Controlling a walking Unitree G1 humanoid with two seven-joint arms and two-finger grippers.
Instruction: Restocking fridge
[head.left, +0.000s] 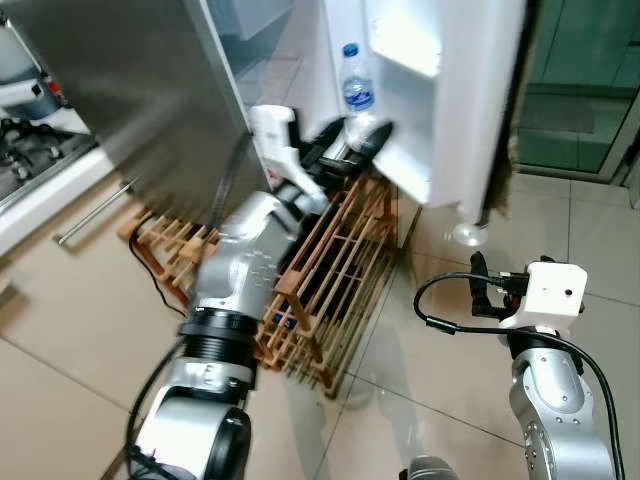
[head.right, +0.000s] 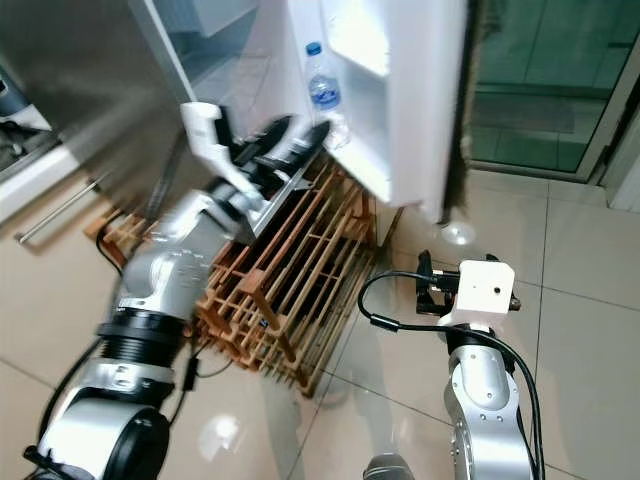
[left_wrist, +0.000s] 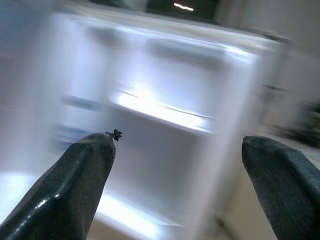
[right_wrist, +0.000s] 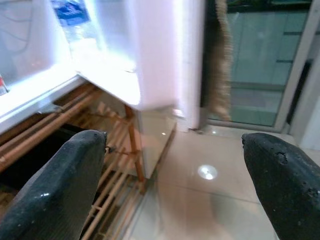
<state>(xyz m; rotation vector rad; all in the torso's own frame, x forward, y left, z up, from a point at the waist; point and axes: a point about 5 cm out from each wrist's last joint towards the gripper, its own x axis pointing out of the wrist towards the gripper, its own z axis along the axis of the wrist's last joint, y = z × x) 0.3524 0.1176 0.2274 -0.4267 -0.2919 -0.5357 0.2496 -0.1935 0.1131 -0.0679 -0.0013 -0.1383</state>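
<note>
We are reaching our left gripper (left_wrist: 177, 185) up toward the open white fridge (head.left: 420, 120), its two black fingers spread wide and holding nothing, lit shelves blurring ahead of them. A clear plastic water bottle with a blue cap and label (head.left: 356, 92) is standing in the fridge door shelf, just beyond that gripper. Below, a slatted wooden rack (head.left: 340, 270) is sitting on the tiled floor. Our right gripper (right_wrist: 175, 185) is hanging low on the right, also wide open and empty.
</note>
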